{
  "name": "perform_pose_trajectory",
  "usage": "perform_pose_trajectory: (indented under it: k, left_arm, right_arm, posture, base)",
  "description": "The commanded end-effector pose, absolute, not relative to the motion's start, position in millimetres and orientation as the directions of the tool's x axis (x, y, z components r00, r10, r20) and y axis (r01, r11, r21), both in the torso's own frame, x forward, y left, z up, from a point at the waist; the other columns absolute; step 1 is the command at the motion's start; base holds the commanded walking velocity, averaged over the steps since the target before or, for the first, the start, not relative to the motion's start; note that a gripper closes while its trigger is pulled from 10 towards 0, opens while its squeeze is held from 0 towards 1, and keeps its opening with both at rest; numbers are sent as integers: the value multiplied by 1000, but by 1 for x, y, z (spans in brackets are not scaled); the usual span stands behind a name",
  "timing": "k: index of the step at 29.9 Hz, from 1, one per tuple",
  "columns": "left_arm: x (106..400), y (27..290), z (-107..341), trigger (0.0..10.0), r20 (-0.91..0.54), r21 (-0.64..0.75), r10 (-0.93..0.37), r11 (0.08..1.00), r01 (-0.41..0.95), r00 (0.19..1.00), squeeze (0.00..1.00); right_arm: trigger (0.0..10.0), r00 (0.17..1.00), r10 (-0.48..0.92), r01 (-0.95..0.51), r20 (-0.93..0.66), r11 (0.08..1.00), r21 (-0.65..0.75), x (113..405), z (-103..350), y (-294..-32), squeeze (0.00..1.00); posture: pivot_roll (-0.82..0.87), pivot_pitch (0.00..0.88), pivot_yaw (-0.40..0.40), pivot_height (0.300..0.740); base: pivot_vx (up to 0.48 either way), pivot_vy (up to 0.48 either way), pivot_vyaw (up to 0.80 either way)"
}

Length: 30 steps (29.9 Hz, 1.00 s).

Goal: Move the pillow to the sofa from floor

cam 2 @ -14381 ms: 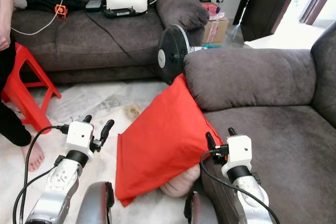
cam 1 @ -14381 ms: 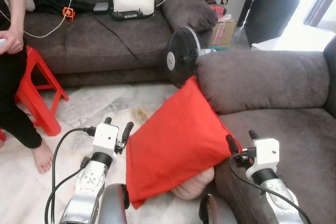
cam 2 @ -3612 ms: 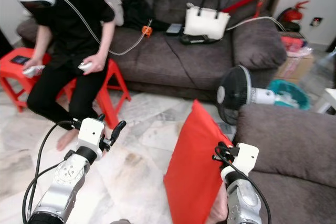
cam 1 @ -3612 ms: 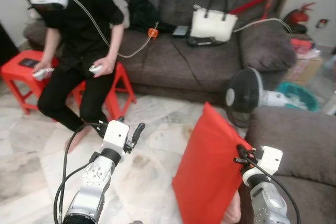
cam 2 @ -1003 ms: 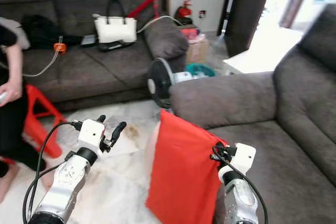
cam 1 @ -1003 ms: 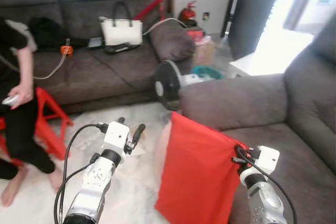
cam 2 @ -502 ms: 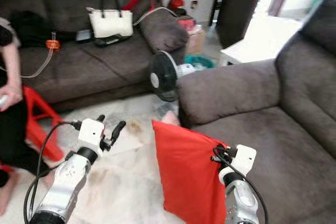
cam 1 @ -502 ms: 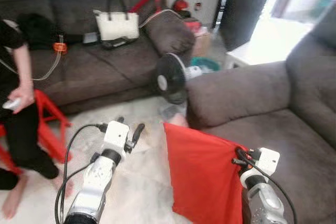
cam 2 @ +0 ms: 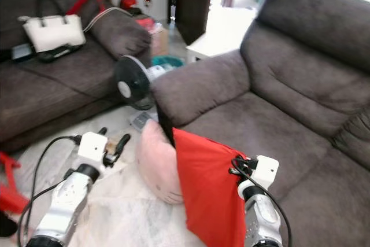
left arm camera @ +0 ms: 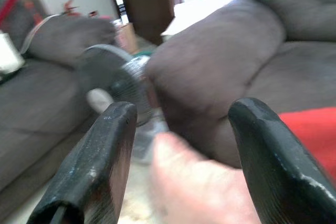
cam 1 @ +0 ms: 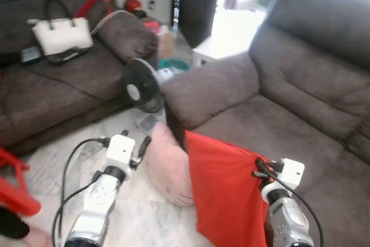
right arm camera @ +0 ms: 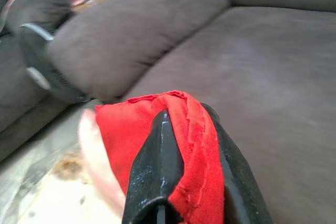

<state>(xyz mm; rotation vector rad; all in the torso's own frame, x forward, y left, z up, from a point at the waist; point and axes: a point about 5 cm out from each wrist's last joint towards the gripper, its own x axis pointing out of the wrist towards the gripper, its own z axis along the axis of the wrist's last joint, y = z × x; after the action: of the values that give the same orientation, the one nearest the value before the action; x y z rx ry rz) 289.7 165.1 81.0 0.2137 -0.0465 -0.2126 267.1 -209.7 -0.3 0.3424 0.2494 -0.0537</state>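
We find the right hand clamped on the upper corner of the red pillow; in the right wrist view the red cloth is bunched between its two black fingers, which are pinched together on it. The pillow hangs from that grip in a loose vertical sheet, its top edge level with the front of the near grey sofa and its lower part dropping in front of the seat toward the floor; we cannot tell whether the bottom edge touches the floor. It is not lying on the seat cushion. Just beside it, on the robot's left, a pale pink cushion rests on the marble floor against the base of the sofa arm. The left hand hovers over the floor near the pink cushion, holding nothing; the left wrist view shows its fingers spread well apart, with the pink cushion between them in the background. Behind the pink cushion a black fan stands on the floor next to the sofa arm. A second grey sofa along the far side carries a white handbag. A red stool sits at the left edge.
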Motion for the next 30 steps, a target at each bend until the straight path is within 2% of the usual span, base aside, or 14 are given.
perform_pose_trajectory:
  k: [1,30]
  left_arm:
    - [291,160,83,10000,32,210,-227,953,216,973,0]
    - [292,160,85,10000,38,213,-232,952,219,972,0]
  right_arm:
    - [10000,989,-33,76,-145,950,303,282,21,-218,0]
    - [10000,989,-53,91,-140,955,283,282,24,-227,0]
  posture:
    - [112,0,-53,740]
    - [113,0,-51,740]
  base:
    - [0,0,-781]
    - [0,0,-781]
